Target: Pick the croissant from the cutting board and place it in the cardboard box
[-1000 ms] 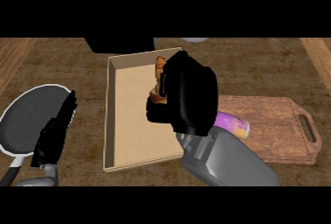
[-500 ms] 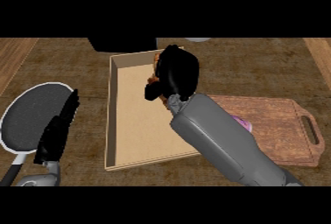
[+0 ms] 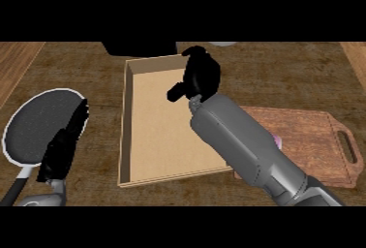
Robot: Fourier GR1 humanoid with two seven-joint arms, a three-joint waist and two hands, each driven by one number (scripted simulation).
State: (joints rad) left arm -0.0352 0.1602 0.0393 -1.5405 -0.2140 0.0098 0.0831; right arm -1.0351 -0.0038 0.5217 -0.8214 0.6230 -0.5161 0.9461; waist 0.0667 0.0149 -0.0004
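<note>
Right hand (image 3: 199,77) moved farther over cardboard box (image 3: 154,121), croissant hidden under curled fingers (image 3: 194,53)

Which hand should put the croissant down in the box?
The right hand: it hangs curled over the far end of the long open cardboard box. The croissant isn't visible. The left hand rests over the dark white-rimmed pan.

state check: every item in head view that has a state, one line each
Open-topped tan cardboard box: upright, visible floor bare.
Brown wooden cutting board: flat, partly under right forearm.
Black right hand: fingers curled, over box's far end; contents hidden.
Black left hand: straight, resting over dark white-rimmed pan.
</note>
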